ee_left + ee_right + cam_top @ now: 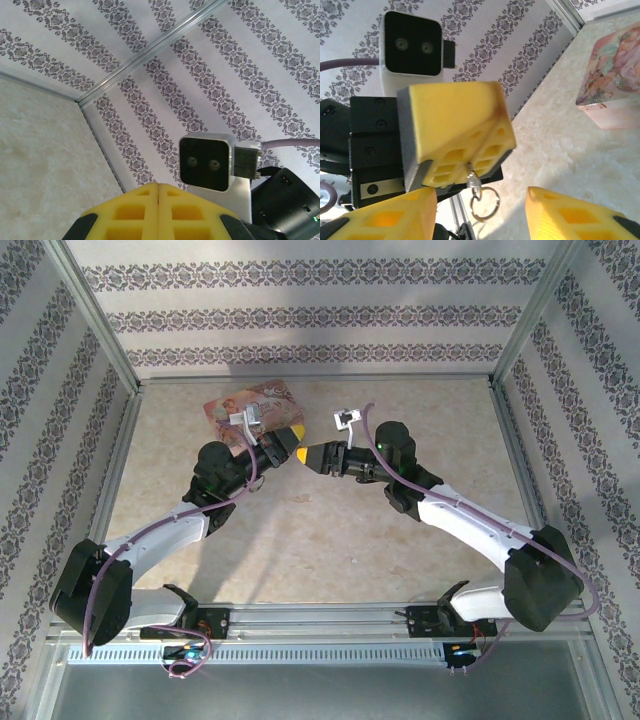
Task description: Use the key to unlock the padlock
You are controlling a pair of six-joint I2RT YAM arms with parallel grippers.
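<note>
My left gripper point(292, 444) is shut, its yellow fingers point(460, 125) pressed together in the right wrist view. A small silvery key point(474, 179) sticks out from between them, and a wire ring point(485, 205) hangs from it. My right gripper point(480, 194) faces it with its jaws apart, one yellow fingertip point(415, 205) on each side of the ring and touching nothing. In the top view the two grippers meet tip to tip above the middle of the table, the right gripper point(314, 455) just right of the left. The padlock is hidden.
A pink picture-printed box point(252, 408) lies on the beige table point(330, 540) behind the left gripper, near the back wall. Patterned walls with metal frame rails point(320, 379) close in the table on three sides. The right arm's wrist camera point(206, 161) hangs close ahead of the left fingers.
</note>
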